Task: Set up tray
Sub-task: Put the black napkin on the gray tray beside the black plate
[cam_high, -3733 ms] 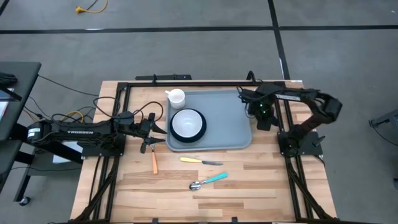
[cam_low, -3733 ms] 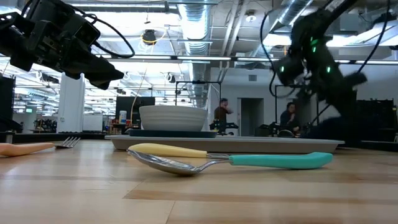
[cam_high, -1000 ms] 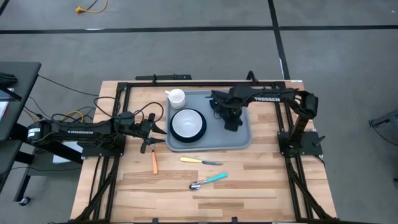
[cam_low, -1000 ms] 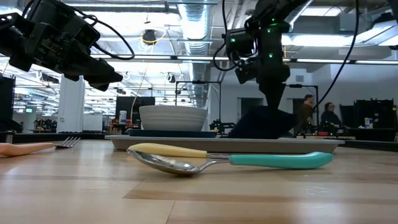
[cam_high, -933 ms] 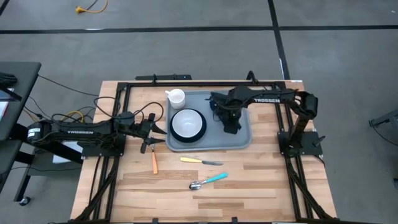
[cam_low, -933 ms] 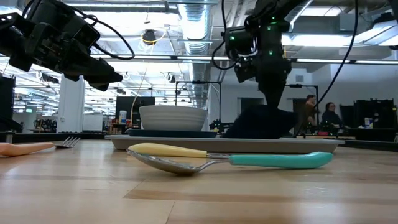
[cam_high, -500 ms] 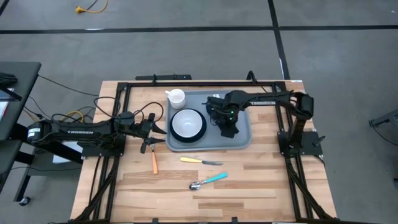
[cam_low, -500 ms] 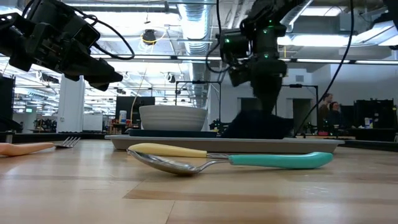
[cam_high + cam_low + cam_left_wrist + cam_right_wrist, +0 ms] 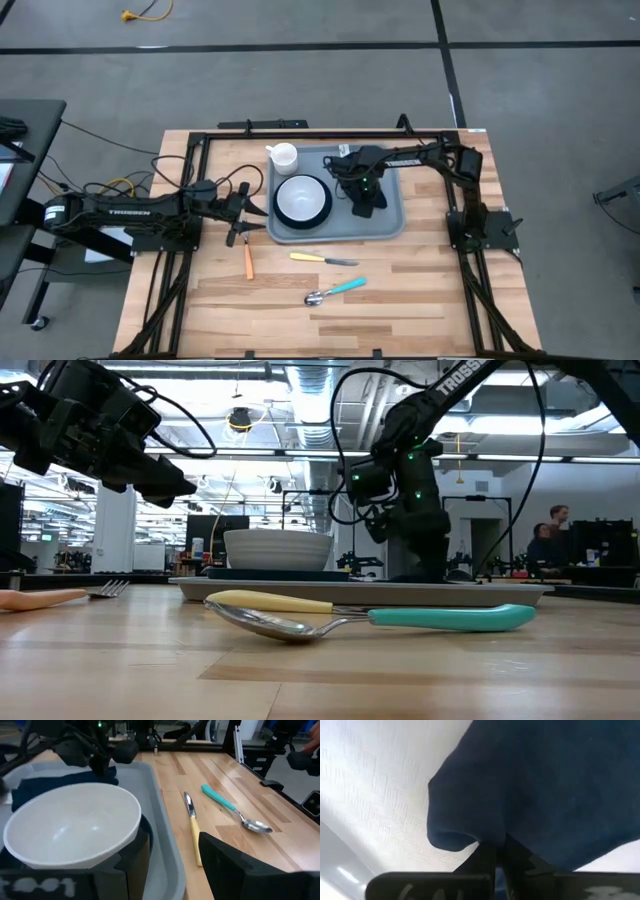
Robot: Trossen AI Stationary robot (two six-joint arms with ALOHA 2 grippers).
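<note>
Right gripper (image 9: 366, 200) low over the tray (image 9: 388, 226), fingers pinched tight on the navy napkin (image 9: 540, 785), left gripper (image 9: 250, 208) half open, empty, beside the bowl (image 9: 301, 197)

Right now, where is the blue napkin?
In the high view the napkin lies on the tray, just right of the white bowl, pinched in the right gripper.

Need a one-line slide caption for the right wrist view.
Right tool shut on the navy napkin, low over the grey-blue tray.
</note>
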